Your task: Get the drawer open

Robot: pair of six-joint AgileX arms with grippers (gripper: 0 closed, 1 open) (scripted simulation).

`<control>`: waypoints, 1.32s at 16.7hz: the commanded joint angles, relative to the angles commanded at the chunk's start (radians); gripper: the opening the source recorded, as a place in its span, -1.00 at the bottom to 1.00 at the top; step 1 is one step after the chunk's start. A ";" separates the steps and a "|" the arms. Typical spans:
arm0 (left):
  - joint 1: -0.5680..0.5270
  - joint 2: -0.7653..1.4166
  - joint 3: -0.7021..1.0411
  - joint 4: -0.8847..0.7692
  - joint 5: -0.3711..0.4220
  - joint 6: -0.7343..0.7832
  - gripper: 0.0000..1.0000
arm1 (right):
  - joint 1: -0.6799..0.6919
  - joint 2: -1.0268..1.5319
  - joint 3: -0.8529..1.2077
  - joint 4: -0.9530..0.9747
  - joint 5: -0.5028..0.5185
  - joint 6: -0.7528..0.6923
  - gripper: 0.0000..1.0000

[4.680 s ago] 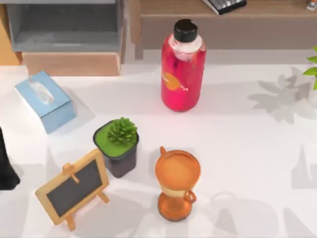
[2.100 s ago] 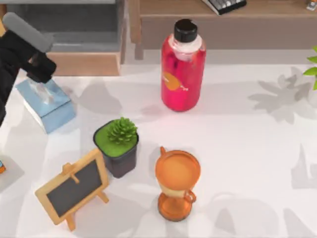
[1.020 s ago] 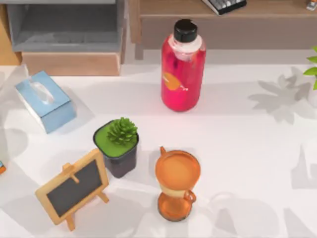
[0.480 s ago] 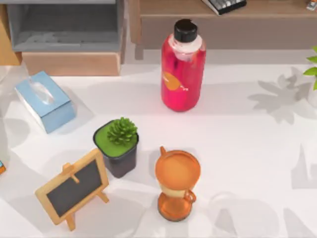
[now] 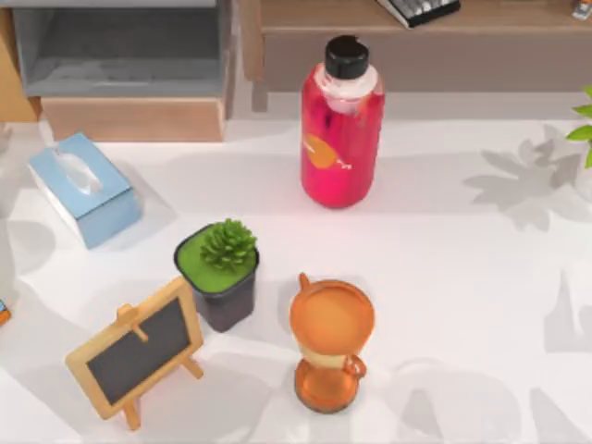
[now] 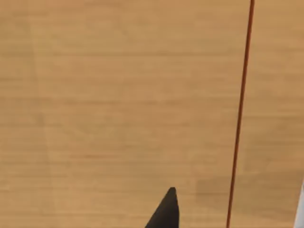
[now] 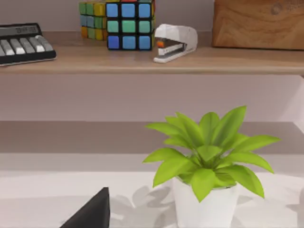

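Plainly, the drawer (image 5: 125,69) at the far left edge of the overhead picture is still shut, the grey-floored space beside it being a fixed open compartment of the shelf unit with its plain light-wood front panel facing the tabletop's near side, so I judge the opening itself not done and the drawer yet to be pulled out; how far the drawer could slide cannot be read from here; to the compartment's right runs the long brown shelf (image 5: 416,37) bearing a keyboard (image 5: 418,9); on the tabletop stand a red bottle (image 5: 340,129) right of the compartment, a blue tissue box (image 5: 83,190) just in front of the compartment's panel but apart from it, a small chalkboard easel (image 5: 139,351) and a green succulent in a dark pot (image 5: 220,273) nearer the front, and an orange two-handled trophy cup beside them; the left tool (image 6: 166,213) shows as one dark fingertip against a bare wooden surface crossed by a thin red line, and the right tool (image 7: 92,213) as one dark tip facing a leafy plant in a white pot (image 7: 206,190) below a shelf; whether either tool's fingers are apart or together I cannot tell.
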 joint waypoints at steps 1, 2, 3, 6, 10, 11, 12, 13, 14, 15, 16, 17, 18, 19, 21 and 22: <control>0.000 0.000 0.000 0.000 0.000 0.000 -0.36 | 0.000 0.000 0.000 0.000 0.000 0.000 1.00; 0.000 0.000 0.000 0.000 0.000 0.000 -0.51 | 0.000 0.000 0.000 0.000 0.000 0.000 1.00; 0.000 0.000 0.000 0.000 0.000 0.000 -0.66 | 0.000 0.000 0.000 0.000 0.000 0.000 1.00; 0.000 0.000 0.000 0.000 0.000 0.000 -1.00 | 0.000 0.000 0.000 0.000 0.000 0.000 1.00; 0.000 0.000 0.000 0.000 0.000 0.000 -1.00 | 0.000 0.000 0.000 0.000 0.000 0.000 1.00; 0.000 0.000 0.000 0.000 0.000 0.000 -1.00 | 0.000 0.000 0.000 0.000 0.000 0.000 1.00; 0.000 0.000 0.000 0.000 0.000 0.000 -1.00 | 0.000 0.000 0.000 0.000 0.000 0.000 1.00; 0.000 0.000 0.000 0.000 0.000 0.000 -1.00 | 0.000 0.000 0.000 0.000 0.000 0.000 1.00; 0.004 0.009 -0.001 -0.009 0.000 -0.005 -1.00 | 0.000 0.000 0.000 0.000 0.000 0.000 1.00; 0.006 0.006 -0.004 -0.006 0.002 -0.005 -1.00 | 0.000 0.000 0.000 0.000 0.000 0.000 1.00; 0.013 -0.007 -0.016 0.006 0.008 -0.005 -1.00 | 0.000 0.000 0.000 0.000 0.000 0.000 1.00; 0.020 -0.023 -0.037 0.024 0.015 -0.005 -1.00 | 0.000 0.000 0.000 0.000 0.000 0.000 1.00; 0.027 -0.038 -0.068 0.042 0.023 -0.004 -1.00 | 0.000 0.000 0.000 0.000 0.000 0.000 1.00; 0.033 -0.051 -0.110 0.055 0.030 -0.004 -1.00 | 0.000 0.000 0.000 0.000 0.000 0.000 1.00; 0.047 -0.074 -0.203 0.086 0.044 -0.005 -1.00 | 0.000 0.000 0.000 0.000 0.000 0.000 1.00; 0.054 -0.089 -0.237 0.107 0.052 -0.005 -1.00 | 0.000 0.000 0.000 0.000 0.000 0.000 1.00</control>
